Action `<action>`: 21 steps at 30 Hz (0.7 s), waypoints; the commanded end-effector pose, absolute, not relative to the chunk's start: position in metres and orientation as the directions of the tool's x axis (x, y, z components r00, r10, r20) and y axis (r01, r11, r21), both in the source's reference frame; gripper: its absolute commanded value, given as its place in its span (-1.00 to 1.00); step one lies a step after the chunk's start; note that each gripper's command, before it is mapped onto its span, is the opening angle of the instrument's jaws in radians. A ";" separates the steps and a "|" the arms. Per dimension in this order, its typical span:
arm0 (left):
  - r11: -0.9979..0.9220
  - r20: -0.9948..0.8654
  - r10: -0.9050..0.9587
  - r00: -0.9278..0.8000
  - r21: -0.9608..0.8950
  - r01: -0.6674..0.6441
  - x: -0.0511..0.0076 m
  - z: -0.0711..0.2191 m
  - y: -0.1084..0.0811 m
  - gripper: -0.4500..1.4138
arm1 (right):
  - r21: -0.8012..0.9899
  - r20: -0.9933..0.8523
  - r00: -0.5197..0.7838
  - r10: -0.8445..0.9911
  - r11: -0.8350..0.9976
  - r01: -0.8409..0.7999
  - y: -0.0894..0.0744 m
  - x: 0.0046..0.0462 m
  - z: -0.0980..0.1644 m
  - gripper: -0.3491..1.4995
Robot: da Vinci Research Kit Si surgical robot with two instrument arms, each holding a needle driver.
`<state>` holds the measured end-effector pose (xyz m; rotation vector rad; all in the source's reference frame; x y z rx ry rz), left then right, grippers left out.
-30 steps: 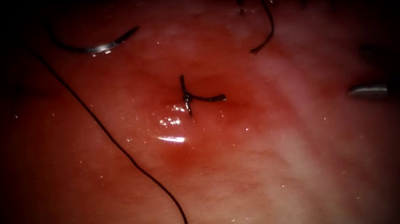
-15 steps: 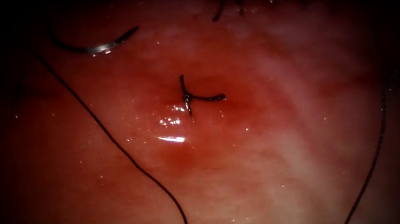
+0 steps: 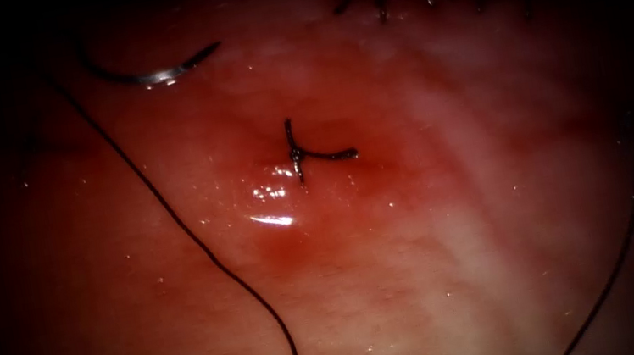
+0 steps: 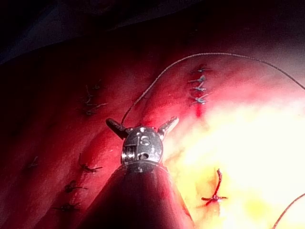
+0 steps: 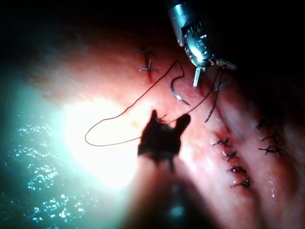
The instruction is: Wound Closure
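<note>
Right wrist view: the right gripper (image 5: 168, 118) stood spread, holding nothing I could see, thin dark thread (image 5: 114, 117) looping beside it. Beyond, the curved steel needle (image 5: 177, 91) lay free on wet tissue (image 5: 119, 71), in the endoscope frame's upper left. Farthest, the left gripper (image 5: 213, 74) gaped empty. Seemingly between stitches; another would need the needle regrasped.

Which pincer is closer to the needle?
Left, it seems. The left pincer is open and empty right beside the needle, which lies loose on the tissue. The right pincer is open and empty too, a bit farther back from it.
</note>
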<state>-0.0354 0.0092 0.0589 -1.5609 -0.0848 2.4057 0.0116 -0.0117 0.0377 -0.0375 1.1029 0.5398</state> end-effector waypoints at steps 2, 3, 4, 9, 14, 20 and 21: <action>-0.964 -0.888 0.259 -0.380 -0.210 -0.166 -0.0372 0.061 0.008 0.71 | 0.236 -0.865 0.322 0.384 0.879 -0.415 -0.013 0.0152 0.038 0.83; -0.965 -0.887 0.259 -0.383 -0.219 -0.145 -0.0378 0.062 0.006 0.71 | 0.236 -0.867 0.322 0.381 0.882 -0.407 -0.013 0.0160 0.039 0.83; -0.964 -0.883 0.263 -0.389 -0.229 -0.133 -0.0381 0.063 0.005 0.71 | 0.235 -0.869 0.321 0.377 0.885 -0.403 -0.013 0.0165 0.039 0.83; -0.962 -0.869 0.267 -0.416 -0.268 -0.056 -0.0388 0.066 0.001 0.71 | 0.216 -0.876 0.329 0.353 0.896 -0.388 -0.014 0.0183 0.043 0.82; -0.942 -0.861 0.304 -0.408 -0.335 0.006 -0.0379 0.068 -0.001 0.71 | 0.208 -0.863 0.365 0.349 0.904 -0.373 -0.015 0.0188 0.048 0.78; -0.905 -0.830 0.375 -0.412 -0.423 0.029 -0.0360 0.069 -0.003 0.73 | 0.229 -0.842 0.389 0.375 0.900 -0.371 -0.016 0.0188 0.053 0.74; -0.899 -0.821 0.386 -0.421 -0.436 0.027 -0.0358 0.069 -0.003 0.73 | 0.226 -0.840 0.394 0.372 0.901 -0.369 -0.016 0.0189 0.054 0.74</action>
